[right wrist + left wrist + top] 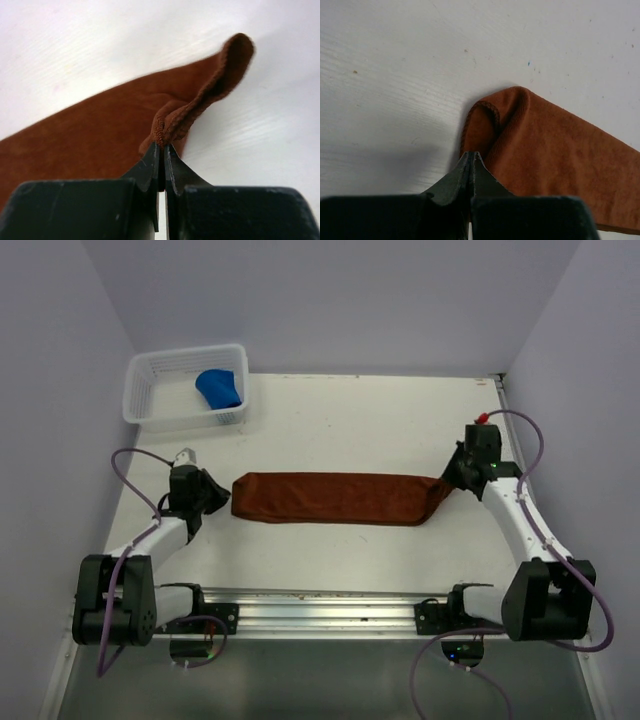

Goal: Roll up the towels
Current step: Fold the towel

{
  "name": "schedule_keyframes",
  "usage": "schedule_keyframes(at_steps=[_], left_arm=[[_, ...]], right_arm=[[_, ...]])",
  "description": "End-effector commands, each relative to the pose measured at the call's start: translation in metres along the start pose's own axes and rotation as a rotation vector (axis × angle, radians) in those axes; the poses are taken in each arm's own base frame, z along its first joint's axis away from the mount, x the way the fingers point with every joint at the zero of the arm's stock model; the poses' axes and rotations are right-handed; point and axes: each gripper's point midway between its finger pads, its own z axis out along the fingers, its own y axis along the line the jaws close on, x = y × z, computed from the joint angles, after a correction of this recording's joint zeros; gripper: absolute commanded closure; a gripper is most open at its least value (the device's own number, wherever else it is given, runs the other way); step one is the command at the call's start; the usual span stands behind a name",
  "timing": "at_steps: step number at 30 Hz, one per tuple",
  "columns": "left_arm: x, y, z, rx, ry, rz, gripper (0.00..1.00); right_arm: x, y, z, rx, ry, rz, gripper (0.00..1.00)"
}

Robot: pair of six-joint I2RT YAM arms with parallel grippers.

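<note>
A brown towel (340, 498), folded into a long strip, lies across the middle of the table. My right gripper (452, 480) is shut on its right end. In the right wrist view the hem (200, 107) is bunched between the fingertips and lifted off the table, and my right gripper (162, 146) pinches it. My left gripper (222, 495) is shut at the strip's left end. In the left wrist view its closed tips (471, 155) sit at the towel's edge (545, 150), with no cloth seen between them. A blue towel (220, 388) lies in the basket.
A white plastic basket (150, 390) stands at the table's back left corner. A metal rail (320, 605) runs along the near edge between the arm bases. Walls close in the left, back and right sides.
</note>
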Motion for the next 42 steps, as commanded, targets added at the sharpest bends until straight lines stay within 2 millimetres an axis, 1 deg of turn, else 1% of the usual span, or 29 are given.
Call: schedule_keyframes(at_steps=[1, 2, 4, 8, 9, 10, 11, 13, 14, 15, 16, 17, 18, 19, 20, 21, 22, 23, 24, 25, 26, 28, 29, 32, 34, 35, 38, 41, 42], left_arm=[[-0.013, -0.011, 0.003, 0.051, -0.046, 0.014, 1.0], [-0.012, -0.011, 0.003, 0.05, -0.045, 0.013, 1.0], [-0.008, -0.008, 0.004, 0.044, -0.032, 0.012, 1.0], [-0.004, -0.007, 0.005, 0.052, -0.021, 0.01, 1.0], [-0.003, -0.007, 0.005, 0.053, -0.02, 0.011, 1.0], [-0.003, -0.007, 0.005, 0.052, -0.021, 0.01, 1.0], [-0.001, -0.007, 0.005, 0.055, -0.015, 0.01, 1.0], [-0.001, -0.008, 0.005, 0.063, -0.016, 0.007, 1.0], [0.001, -0.008, 0.006, 0.067, -0.008, 0.005, 1.0], [0.002, -0.008, 0.006, 0.069, -0.006, 0.003, 1.0], [0.002, -0.009, 0.006, 0.073, -0.003, 0.002, 1.0], [0.004, -0.009, 0.007, 0.074, 0.005, 0.0, 1.0], [0.005, -0.009, 0.007, 0.076, 0.006, 0.0, 1.0], [0.005, -0.009, 0.007, 0.076, 0.008, -0.001, 1.0], [0.006, -0.008, 0.008, 0.075, 0.009, -0.001, 1.0], [0.007, -0.008, 0.008, 0.075, 0.012, -0.001, 1.0], [0.007, -0.008, 0.008, 0.076, 0.01, -0.001, 1.0], [0.007, -0.008, 0.008, 0.077, 0.013, -0.002, 1.0], [0.008, -0.007, 0.008, 0.074, 0.014, -0.003, 1.0], [0.008, -0.007, 0.008, 0.074, 0.013, -0.003, 1.0], [0.009, -0.007, 0.009, 0.074, 0.014, -0.001, 1.0], [0.008, -0.006, 0.009, 0.07, 0.013, 0.0, 1.0], [0.009, -0.006, 0.009, 0.068, 0.016, 0.0, 1.0], [0.008, -0.006, 0.01, 0.069, 0.015, 0.0, 1.0], [0.008, -0.007, 0.009, 0.073, 0.015, 0.0, 1.0], [0.007, -0.007, 0.01, 0.073, 0.015, 0.0, 1.0], [0.01, -0.005, 0.01, 0.067, 0.02, -0.001, 1.0], [0.01, -0.005, 0.01, 0.068, 0.021, -0.002, 1.0], [0.01, -0.005, 0.01, 0.068, 0.021, -0.002, 1.0]], right_arm=[[-0.01, 0.055, -0.005, -0.133, -0.018, -0.137, 1.0], [-0.016, 0.067, -0.008, -0.155, -0.028, -0.163, 1.0], [-0.007, 0.095, -0.01, -0.194, 0.006, -0.239, 1.0], [-0.007, 0.131, -0.011, -0.225, 0.026, -0.33, 1.0], [0.001, 0.142, -0.015, -0.236, 0.037, -0.368, 1.0], [-0.004, 0.157, -0.02, -0.257, 0.02, -0.384, 1.0], [0.007, 0.172, -0.021, -0.278, 0.04, -0.427, 1.0], [0.014, 0.188, -0.024, -0.291, 0.056, -0.467, 1.0], [0.02, 0.209, -0.027, -0.319, 0.059, -0.503, 1.0], [0.024, 0.219, -0.03, -0.331, 0.065, -0.521, 1.0], [0.02, 0.235, -0.039, -0.359, 0.049, -0.53, 1.0], [0.036, 0.249, -0.036, -0.373, 0.074, -0.57, 1.0], [0.041, 0.258, -0.039, -0.384, 0.076, -0.587, 1.0], [0.038, 0.274, -0.047, -0.404, 0.061, -0.598, 1.0], [0.048, 0.286, -0.053, -0.425, 0.067, -0.63, 1.0], [0.06, 0.292, -0.045, -0.412, 0.099, -0.657, 1.0], [0.056, 0.31, -0.055, -0.446, 0.077, -0.663, 1.0], [0.066, 0.322, -0.062, -0.47, 0.08, -0.693, 1.0], [0.076, 0.328, -0.056, -0.467, 0.103, -0.714, 1.0], [0.075, 0.342, -0.066, -0.5, 0.091, -0.72, 1.0], [0.087, 0.351, -0.071, -0.525, 0.103, -0.748, 1.0], [0.099, 0.368, -0.074, -0.556, 0.113, -0.783, 1.0], [0.111, 0.374, -0.078, -0.571, 0.118, -0.809, 1.0], [0.136, 0.388, -0.081, -0.604, 0.155, -0.852, 1.0], [0.148, 0.397, -0.085, -0.639, 0.174, -0.856, 1.0], [0.158, 0.4, -0.084, -0.645, 0.19, -0.869, 1.0], [0.171, 0.408, -0.089, -0.669, 0.202, -0.877, 1.0], [0.177, 0.417, -0.095, -0.699, 0.202, -0.877, 1.0], [0.181, 0.417, -0.092, -0.692, 0.212, -0.883, 1.0]])
